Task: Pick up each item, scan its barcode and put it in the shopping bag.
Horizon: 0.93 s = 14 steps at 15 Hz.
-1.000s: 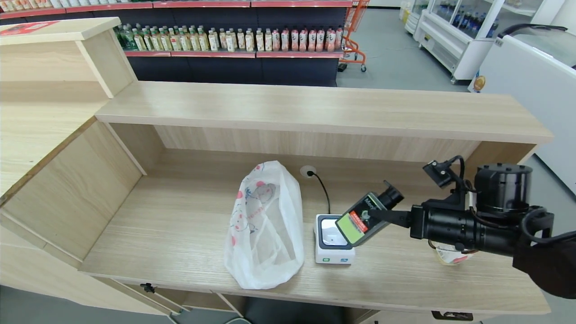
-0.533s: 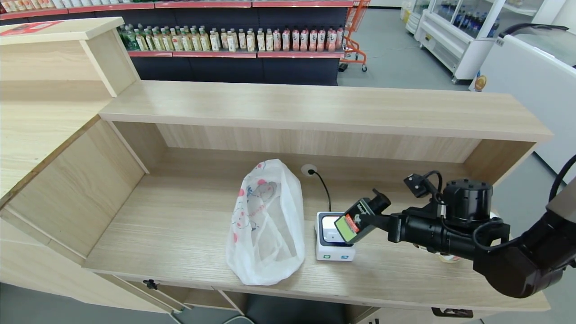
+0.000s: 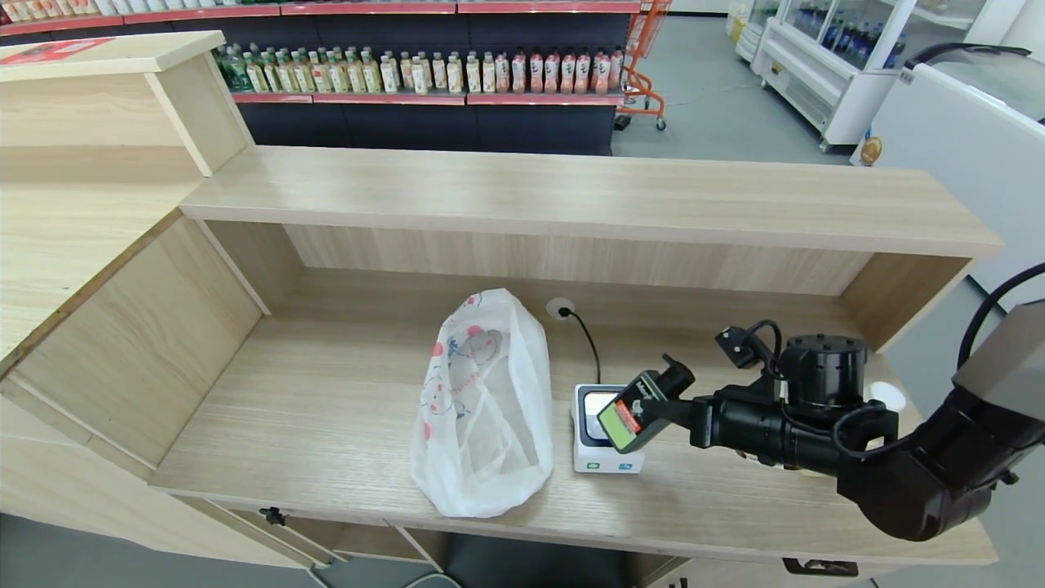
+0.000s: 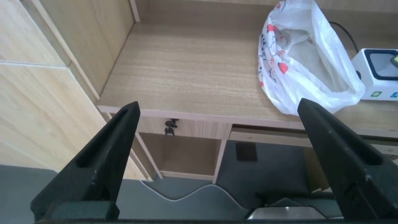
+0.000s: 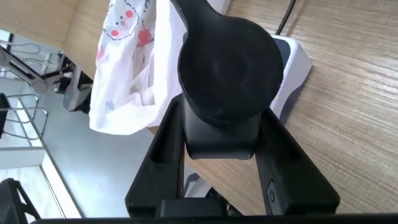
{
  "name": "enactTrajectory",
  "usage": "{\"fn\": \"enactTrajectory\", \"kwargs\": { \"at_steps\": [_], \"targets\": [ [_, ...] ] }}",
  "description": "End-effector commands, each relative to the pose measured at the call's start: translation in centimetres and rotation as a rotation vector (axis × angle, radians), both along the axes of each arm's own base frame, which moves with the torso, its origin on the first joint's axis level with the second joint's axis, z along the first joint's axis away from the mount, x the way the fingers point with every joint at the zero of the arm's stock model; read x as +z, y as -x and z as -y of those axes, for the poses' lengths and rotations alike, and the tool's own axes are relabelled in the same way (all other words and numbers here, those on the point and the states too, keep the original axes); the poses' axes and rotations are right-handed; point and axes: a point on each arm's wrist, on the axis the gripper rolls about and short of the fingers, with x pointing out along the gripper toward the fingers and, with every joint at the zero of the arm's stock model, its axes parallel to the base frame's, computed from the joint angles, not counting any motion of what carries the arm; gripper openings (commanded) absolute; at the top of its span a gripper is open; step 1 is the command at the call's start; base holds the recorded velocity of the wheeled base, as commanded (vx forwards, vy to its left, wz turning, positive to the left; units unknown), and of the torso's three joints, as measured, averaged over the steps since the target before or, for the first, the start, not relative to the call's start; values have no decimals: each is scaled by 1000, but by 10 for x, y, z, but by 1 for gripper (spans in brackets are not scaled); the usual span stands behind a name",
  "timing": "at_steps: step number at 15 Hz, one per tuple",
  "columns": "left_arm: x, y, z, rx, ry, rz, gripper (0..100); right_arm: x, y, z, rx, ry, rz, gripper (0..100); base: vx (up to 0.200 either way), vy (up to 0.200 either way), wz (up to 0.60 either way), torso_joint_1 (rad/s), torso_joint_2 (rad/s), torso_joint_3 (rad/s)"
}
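1. Bottle of dark grey plastic with a black cap and a green-and-red label: it is held tilted in the air over the right part of the scanner, cap end towards the arm and labelled face turned up.
2. Right gripper: its 2 black fingers are clamped on the sides of the bottle.
3. White box-shaped scanner with a dark glass top: it sits on the counter directly under the bottle; whether the 2 touch I cannot tell.
4. White translucent plastic shopping bag with red and grey prints: it lies on the counter just beside the scanner, on its left.
5. Thin black cable: it runs from the scanner back to a round white grommet.
6. Light wooden counter: it carries the bag and the scanner.
7. Left gripper: its 2 fingers are spread wide with nothing between them, out in front of the counter's front edge.
8. Store shelves with rows of drink bottles: they stand well behind the counter.
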Motion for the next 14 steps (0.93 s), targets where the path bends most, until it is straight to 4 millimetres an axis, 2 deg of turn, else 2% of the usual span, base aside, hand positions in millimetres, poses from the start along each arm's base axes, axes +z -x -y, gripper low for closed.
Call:
{"fn": "enactTrajectory", "kwargs": {
  "at_steps": [1, 7, 14],
  "targets": [
    [0, 0, 0, 0, 1, -1, 100, 1, -1, -4, 7, -11, -2, 0, 0, 0, 0, 0, 0, 0],
    [0, 0, 0, 1, 1, -1, 100, -18, -15, -14, 12, -27, 9, 0, 0, 0, 0, 0, 0, 0],
    [0, 0, 0, 1, 2, 1, 100, -28, -18, -21, 28, -30, 8, 0, 0, 0, 0, 0, 0, 0]
  ]
}}
